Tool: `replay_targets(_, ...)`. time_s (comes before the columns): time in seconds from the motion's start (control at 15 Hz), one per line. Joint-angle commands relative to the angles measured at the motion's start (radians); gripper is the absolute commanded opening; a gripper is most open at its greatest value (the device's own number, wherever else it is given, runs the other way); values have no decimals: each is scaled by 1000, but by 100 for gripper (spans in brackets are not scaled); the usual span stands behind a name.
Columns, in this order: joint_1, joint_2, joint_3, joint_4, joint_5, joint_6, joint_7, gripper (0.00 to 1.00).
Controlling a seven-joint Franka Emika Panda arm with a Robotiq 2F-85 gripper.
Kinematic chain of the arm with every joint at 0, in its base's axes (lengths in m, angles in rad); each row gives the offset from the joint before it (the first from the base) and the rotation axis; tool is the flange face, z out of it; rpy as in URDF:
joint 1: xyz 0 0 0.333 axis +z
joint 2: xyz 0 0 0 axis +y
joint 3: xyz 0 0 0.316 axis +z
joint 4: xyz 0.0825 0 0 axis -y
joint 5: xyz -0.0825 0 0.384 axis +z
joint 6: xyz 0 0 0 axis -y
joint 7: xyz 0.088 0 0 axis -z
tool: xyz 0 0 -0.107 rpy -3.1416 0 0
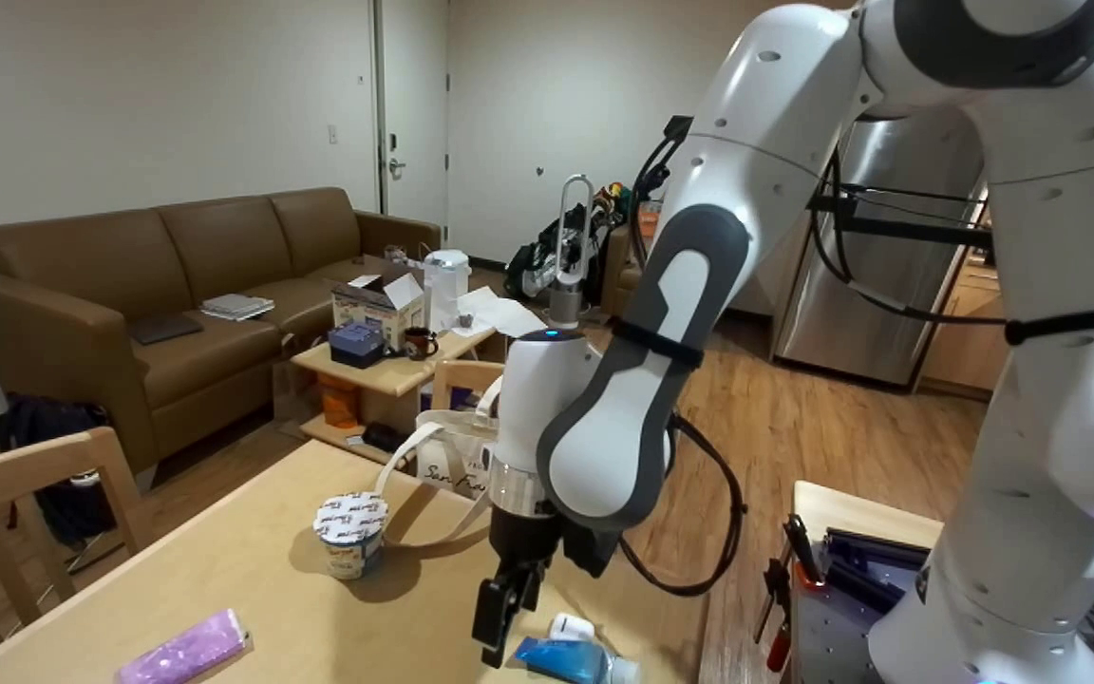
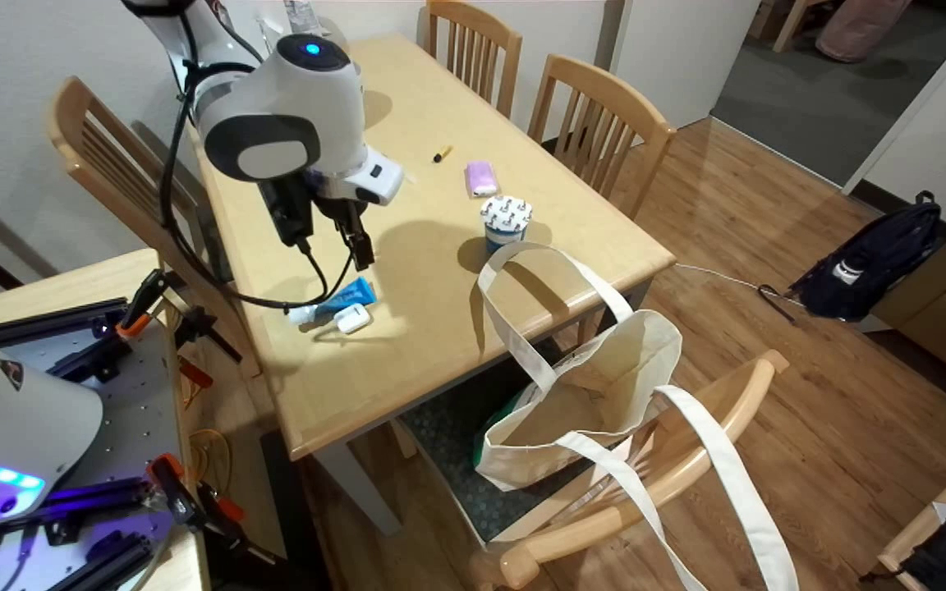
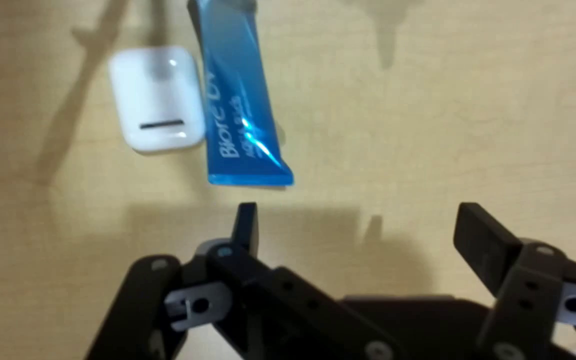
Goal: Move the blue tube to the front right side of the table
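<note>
Claw (image 3: 359, 220) gapes wide and empty, a white case (image 3: 155, 100) just beside the blue tube (image 3: 240, 100).

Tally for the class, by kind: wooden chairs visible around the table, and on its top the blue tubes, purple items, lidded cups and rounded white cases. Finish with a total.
Wooden chairs: 4
Blue tube: 1
Purple item: 1
Lidded cup: 1
Rounded white case: 1
Total: 8

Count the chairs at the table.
4 in an exterior view: the near chair, holding the tote bag, at one end of the table; the middle chair and far chair along its right side as pictured; the left chair opposite. The arm may hide others.
</note>
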Motion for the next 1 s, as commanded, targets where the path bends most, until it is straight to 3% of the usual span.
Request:
replay_targets(0.0,-18,-63,85,81,83,-92,-119,100)
replay_targets(0.13,28,-72,85,152,82,-122,-147,100)
replay_targets(0.2,84,-67,42,192,53,-151,-101,100)
replay_targets(0.27,80,-62,30,147,80,-100,-111,100)
replay_targets(0.4,121,-66,14,193,75,-132,-106,100)
replay_targets(0.93,130,-64,1,197,73,-136,-105,100)
